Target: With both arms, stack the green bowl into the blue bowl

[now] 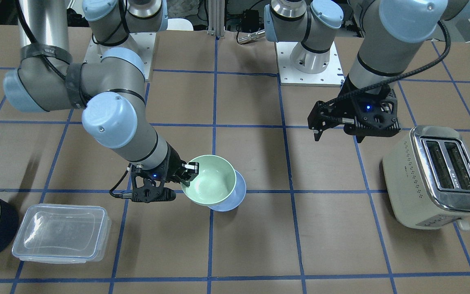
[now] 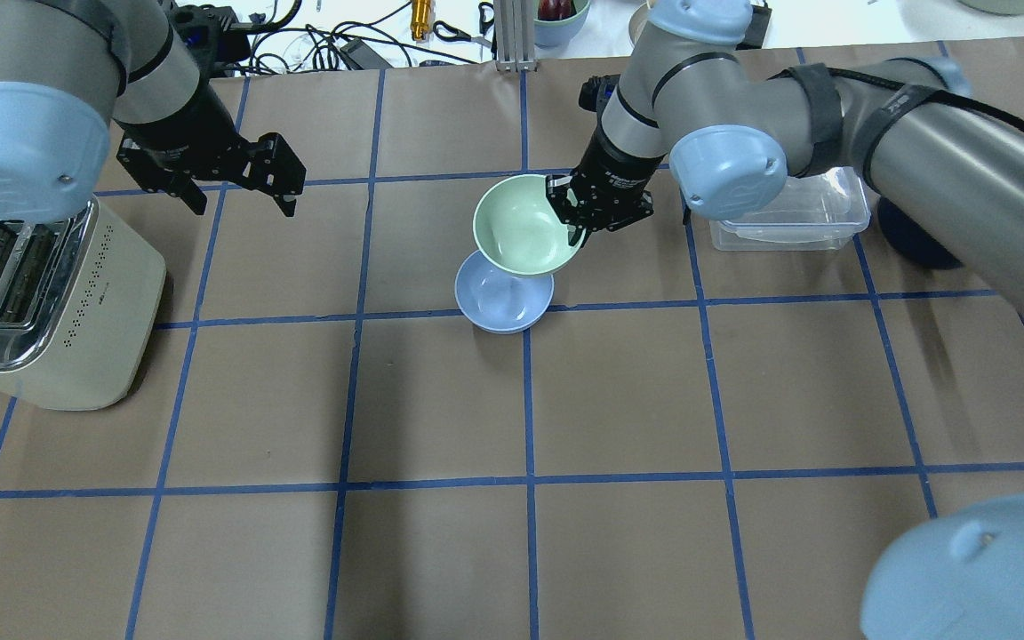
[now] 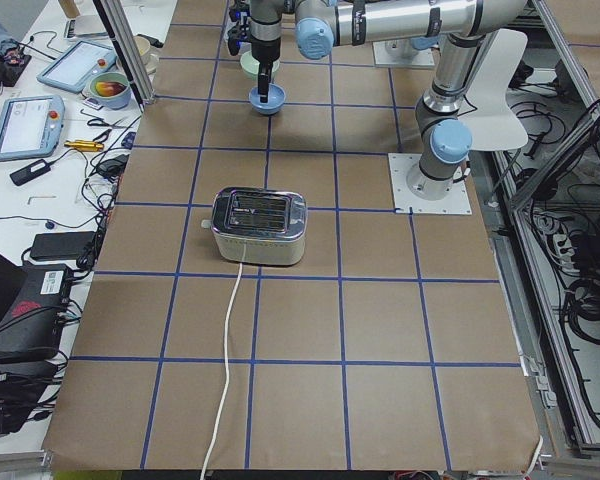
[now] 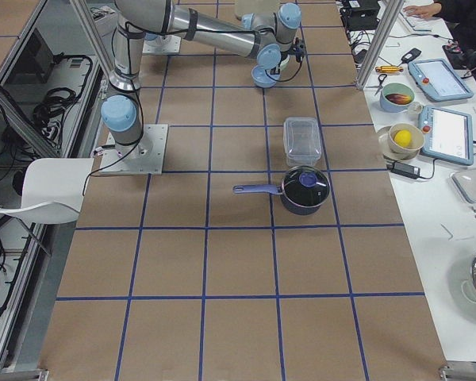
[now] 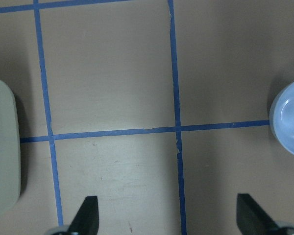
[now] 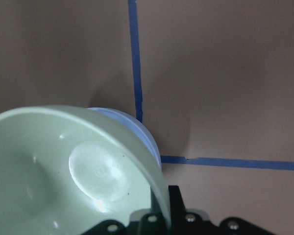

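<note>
Partway: the right jaws are pinching the rim of the one green bowl and holding it tilted over the one blue bowl just below them, so seating and releasing are awaiting. The left jaws are hanging wide open and empty, well apart from both bowls.

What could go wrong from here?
1. The right hand pinches the green bowl by one rim edge only, so it could slip or swing.
2. It looks off-centre over the blue bowl. Released now, it may catch the rim and tip.
3. The left hand is open and apart, so nothing steadies the blue bowl.
</note>
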`<action>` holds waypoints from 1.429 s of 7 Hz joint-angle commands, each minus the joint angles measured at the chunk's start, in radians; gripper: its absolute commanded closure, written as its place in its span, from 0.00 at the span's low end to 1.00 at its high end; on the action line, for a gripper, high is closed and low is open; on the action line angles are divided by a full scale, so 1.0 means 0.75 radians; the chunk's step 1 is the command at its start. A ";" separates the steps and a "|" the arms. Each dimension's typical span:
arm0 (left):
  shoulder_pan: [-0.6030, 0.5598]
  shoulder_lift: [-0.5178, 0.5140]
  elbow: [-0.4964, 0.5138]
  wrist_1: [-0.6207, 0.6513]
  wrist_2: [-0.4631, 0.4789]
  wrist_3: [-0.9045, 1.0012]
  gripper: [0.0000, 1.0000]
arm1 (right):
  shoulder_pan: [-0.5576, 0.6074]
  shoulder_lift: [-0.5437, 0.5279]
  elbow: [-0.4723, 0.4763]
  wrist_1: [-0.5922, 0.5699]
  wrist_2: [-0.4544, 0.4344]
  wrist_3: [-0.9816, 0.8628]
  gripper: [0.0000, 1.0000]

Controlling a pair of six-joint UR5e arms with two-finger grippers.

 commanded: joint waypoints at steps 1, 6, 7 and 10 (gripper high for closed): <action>-0.006 0.121 0.017 -0.216 -0.024 -0.008 0.00 | 0.043 0.039 0.021 -0.026 0.005 0.015 1.00; 0.000 0.089 0.083 -0.139 -0.069 -0.010 0.00 | 0.043 0.052 0.078 -0.113 0.007 0.001 0.72; 0.000 0.095 0.085 -0.141 -0.059 0.008 0.00 | 0.043 0.052 0.078 -0.126 0.007 0.005 0.19; 0.000 0.087 0.075 -0.158 0.071 0.002 0.00 | 0.018 0.033 0.033 -0.102 -0.023 0.003 0.00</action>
